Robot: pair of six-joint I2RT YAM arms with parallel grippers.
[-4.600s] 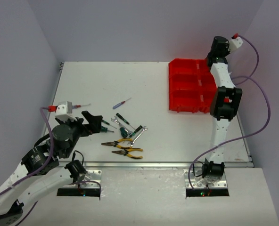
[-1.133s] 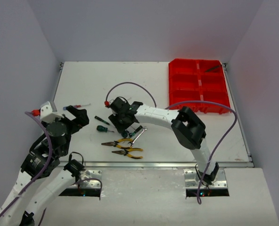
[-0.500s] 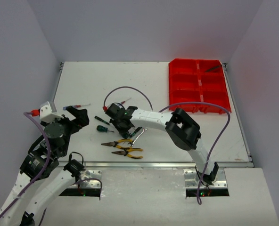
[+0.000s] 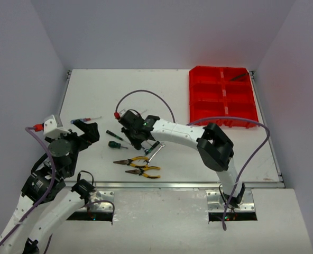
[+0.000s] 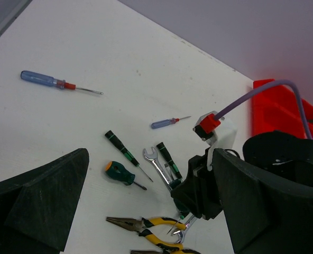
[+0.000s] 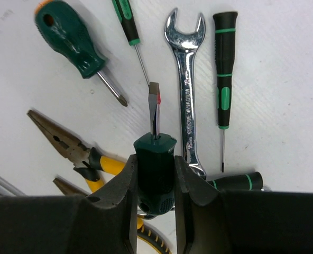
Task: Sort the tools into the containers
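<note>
Left hand [image 4: 86,128] spread wide, right hand [image 6: 155,164] clamped

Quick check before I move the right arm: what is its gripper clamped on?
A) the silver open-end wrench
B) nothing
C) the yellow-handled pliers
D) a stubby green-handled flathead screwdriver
D: in the right wrist view the right gripper pinches the stubby green-handled flathead screwdriver by its handle, while the silver open-end wrench and yellow-handled pliers lie loose on the table.

a dark green flat-blade screwdriver [image 6: 155,144] sits pinched in the right gripper [image 6: 155,165] above a silver wrench [image 6: 186,95], thin green screwdrivers [image 6: 223,69] and yellow pliers [image 4: 138,160]; the red tray [image 4: 223,98] lies well apart.
</note>
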